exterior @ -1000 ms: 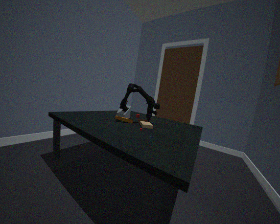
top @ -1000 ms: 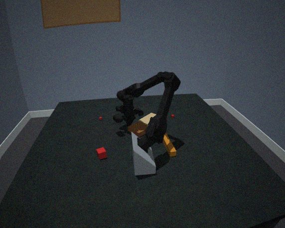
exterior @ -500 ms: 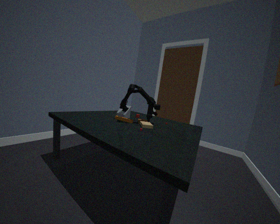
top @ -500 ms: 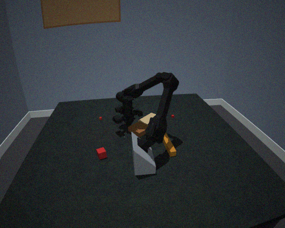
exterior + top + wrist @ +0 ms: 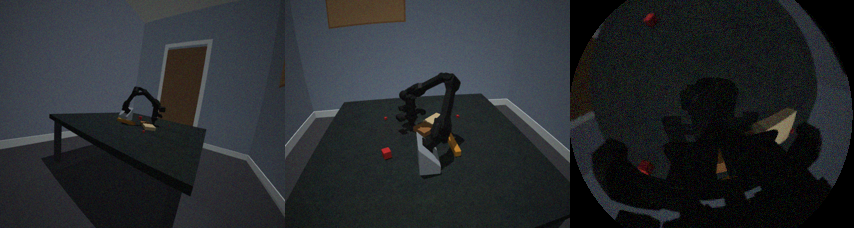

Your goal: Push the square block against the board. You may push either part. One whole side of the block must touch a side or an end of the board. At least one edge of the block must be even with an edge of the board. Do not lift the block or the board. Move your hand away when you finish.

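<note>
A brown flat piece lies on the table, partly hidden by the arm. A pale tan piece lies close behind it in the top view. Which is the square block and which the board is hard to tell, and so is whether their sides touch or any edges are even. My gripper is shut and empty, pointing down. Its tips are low, close beside the brown piece's left end in the top view; contact is unclear. The wrist view is dark around the fingers.
An orange bar lies right of the arm's grey wedge-shaped stand in the top view. A larger red cube is left of the stand. Small red cubes lie farther back on both sides.
</note>
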{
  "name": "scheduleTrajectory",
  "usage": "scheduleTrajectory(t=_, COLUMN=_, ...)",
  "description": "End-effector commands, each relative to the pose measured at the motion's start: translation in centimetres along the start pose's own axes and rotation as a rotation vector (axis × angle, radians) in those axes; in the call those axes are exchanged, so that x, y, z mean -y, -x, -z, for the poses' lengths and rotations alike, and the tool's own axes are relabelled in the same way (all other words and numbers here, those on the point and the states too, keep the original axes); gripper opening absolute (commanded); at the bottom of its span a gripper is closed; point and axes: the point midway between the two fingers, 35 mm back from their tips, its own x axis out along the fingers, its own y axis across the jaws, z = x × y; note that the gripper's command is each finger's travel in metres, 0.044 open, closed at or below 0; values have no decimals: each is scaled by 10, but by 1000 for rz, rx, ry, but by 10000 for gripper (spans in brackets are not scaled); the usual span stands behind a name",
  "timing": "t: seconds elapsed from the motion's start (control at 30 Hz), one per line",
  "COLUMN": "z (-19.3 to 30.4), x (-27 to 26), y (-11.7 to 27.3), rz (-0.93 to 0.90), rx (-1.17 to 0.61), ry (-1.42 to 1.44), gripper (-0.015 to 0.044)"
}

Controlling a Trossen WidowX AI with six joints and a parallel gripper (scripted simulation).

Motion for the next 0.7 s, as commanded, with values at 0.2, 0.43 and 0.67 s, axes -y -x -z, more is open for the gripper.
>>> scheduleTrajectory(t=0.2, z=-17, x=1, y=0, rz=5, rx=4, ry=-2, gripper=0)
scheduleTrajectory(t=0.43, z=-12, x=-1, y=55, rz=2, rx=5, ry=-2, gripper=0)
scheduleTrajectory(t=0.67, z=-8, x=-2, y=56, rz=1, rx=5, ry=-51, gripper=0)
